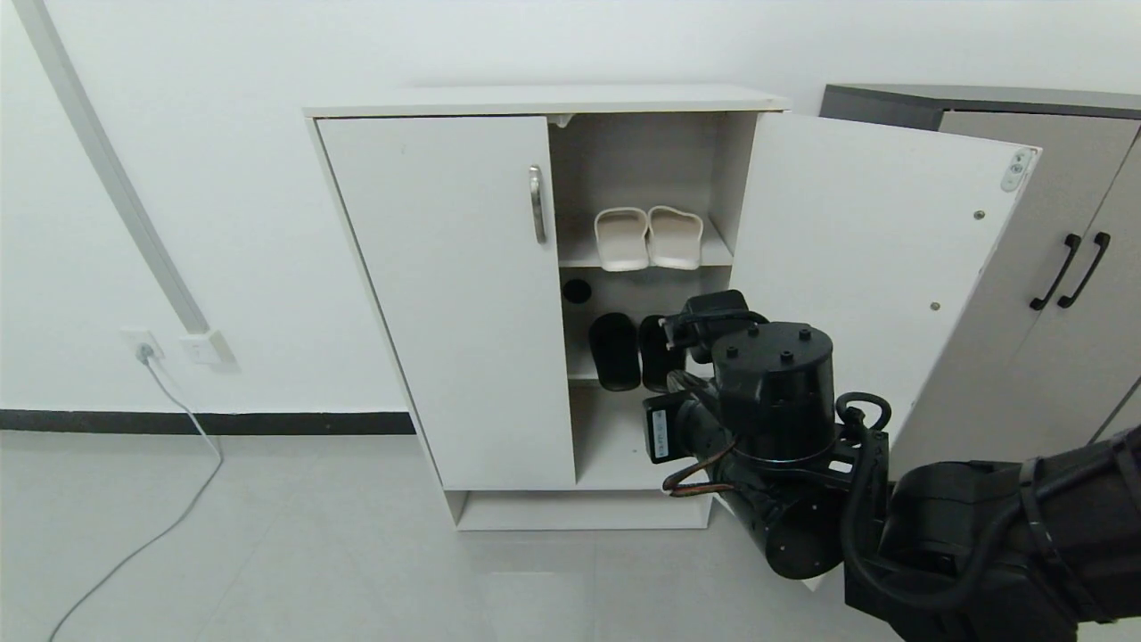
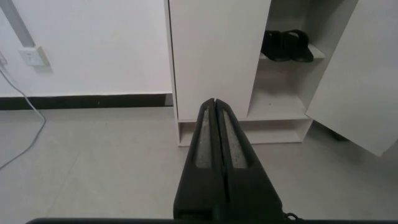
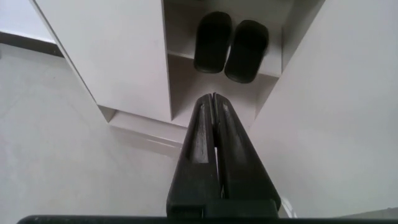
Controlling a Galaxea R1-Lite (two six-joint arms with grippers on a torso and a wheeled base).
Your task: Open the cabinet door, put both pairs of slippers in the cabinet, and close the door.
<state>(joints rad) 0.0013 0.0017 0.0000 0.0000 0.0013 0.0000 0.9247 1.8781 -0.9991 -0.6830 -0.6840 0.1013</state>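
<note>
White cabinet (image 1: 446, 294) open: beige slippers (image 1: 648, 237) upper shelf (image 1: 718, 256), black slippers (image 1: 615, 351) middle shelf (image 1: 578, 374).

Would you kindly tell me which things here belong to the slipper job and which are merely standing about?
Job in hand: white two-door cabinet; its open right door; cream pair of slippers, upper shelf; black pair of slippers, shelf below; shut right claw.

Standing about: grey cupboard with black handles; white wall socket; grey cable trailing to the floor.
</note>
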